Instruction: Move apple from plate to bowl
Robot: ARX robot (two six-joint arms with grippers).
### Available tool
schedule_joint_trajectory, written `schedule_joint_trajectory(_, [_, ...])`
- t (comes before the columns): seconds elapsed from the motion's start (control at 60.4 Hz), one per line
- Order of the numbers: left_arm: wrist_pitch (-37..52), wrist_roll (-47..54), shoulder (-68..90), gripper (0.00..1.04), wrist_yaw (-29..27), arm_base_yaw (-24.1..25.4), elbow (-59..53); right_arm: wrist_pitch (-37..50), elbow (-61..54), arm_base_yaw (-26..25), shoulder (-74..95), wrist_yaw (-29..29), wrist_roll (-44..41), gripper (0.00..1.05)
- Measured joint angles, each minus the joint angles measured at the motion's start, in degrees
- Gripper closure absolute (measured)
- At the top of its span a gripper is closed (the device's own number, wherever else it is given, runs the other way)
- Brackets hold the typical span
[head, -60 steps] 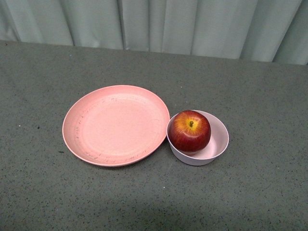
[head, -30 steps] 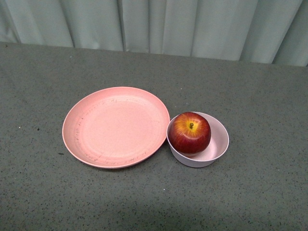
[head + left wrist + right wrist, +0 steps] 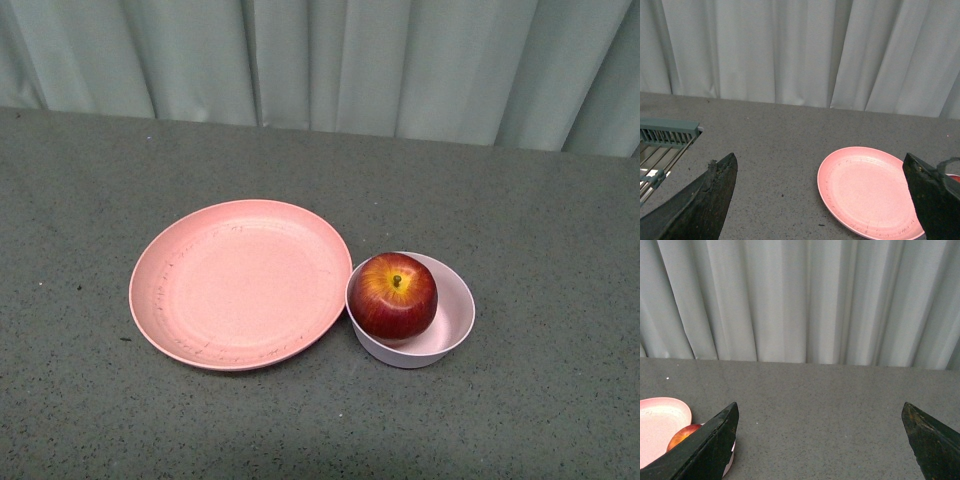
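On the bench, your glossy, firm, slippery apple [image 3: 392,294] sat in the bowl [image 3: 446,322]; grip its widest girth. Both grippers' fingers [image 3: 705,200] gaped empty.

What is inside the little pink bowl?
The apple sits in the bowl, stem up. The part of the bowl's bottom under the apple is covered, so nothing can be told about it.

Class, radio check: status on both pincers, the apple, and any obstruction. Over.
Left pincer open, empty. Right pincer open, empty. Apple sits in bowl; plate bare. Nothing in the way.
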Motion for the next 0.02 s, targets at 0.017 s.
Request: schedule_joint_trajectory(0.017, [0.0,0.0,0.0,0.07,0.0,0.0,0.0,0.0,0.0,0.0,0.0,0.0,0.0,0.09])
